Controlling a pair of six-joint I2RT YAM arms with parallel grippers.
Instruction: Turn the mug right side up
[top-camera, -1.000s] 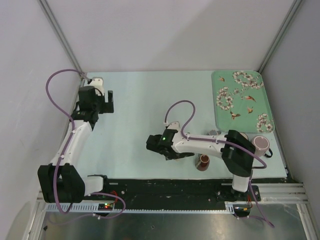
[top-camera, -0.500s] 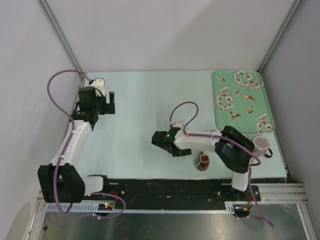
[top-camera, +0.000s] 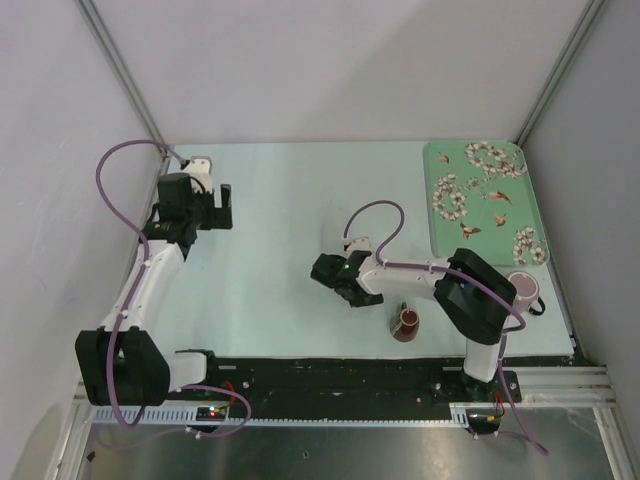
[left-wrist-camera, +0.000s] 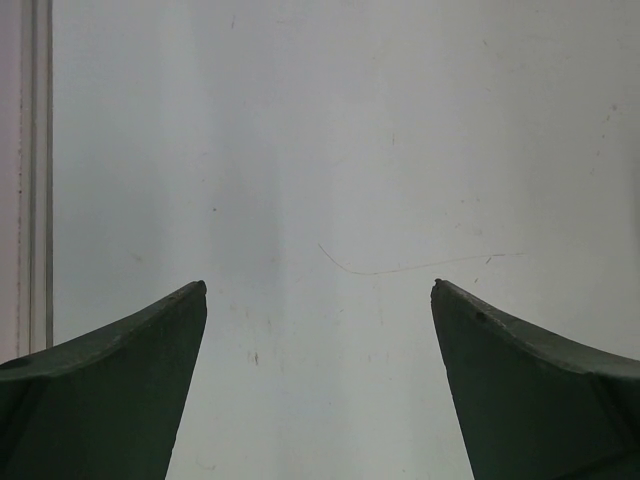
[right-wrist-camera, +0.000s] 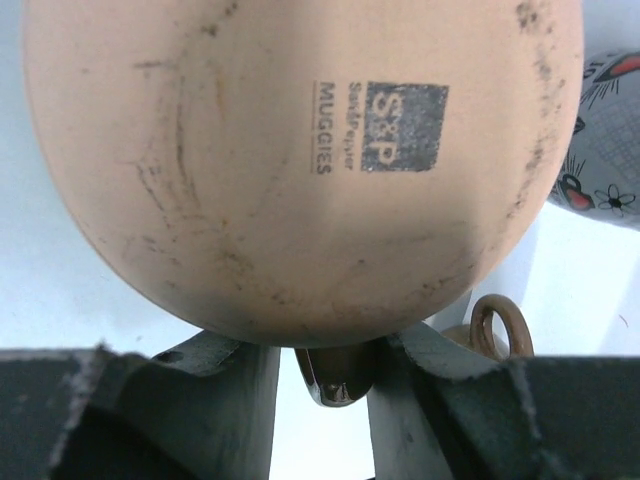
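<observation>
The mug (right-wrist-camera: 300, 150) fills the right wrist view with its tan, scuffed base, stamped with a maker's mark, turned toward the camera. Its glossy dark brown handle (right-wrist-camera: 335, 385) sticks out between the two fingers of my right gripper (right-wrist-camera: 325, 345), which have closed in on it from both sides. In the top view the right gripper (top-camera: 350, 294) sits low over the middle of the table and hides the mug. My left gripper (left-wrist-camera: 320, 290) is open with nothing between its fingers, raised at the far left (top-camera: 222, 205).
A small brown cup (top-camera: 405, 323) stands just right of the right gripper, its ring handle (right-wrist-camera: 495, 325) showing. A grey patterned mug (right-wrist-camera: 610, 150) is close by. A pink and white mug (top-camera: 522, 288) lies by the right arm. A green floral tray (top-camera: 485, 200) sits at the back right.
The right gripper has shifted right and slightly back, and its jaws have drawn in from wide open. The left arm has stayed where it was.
</observation>
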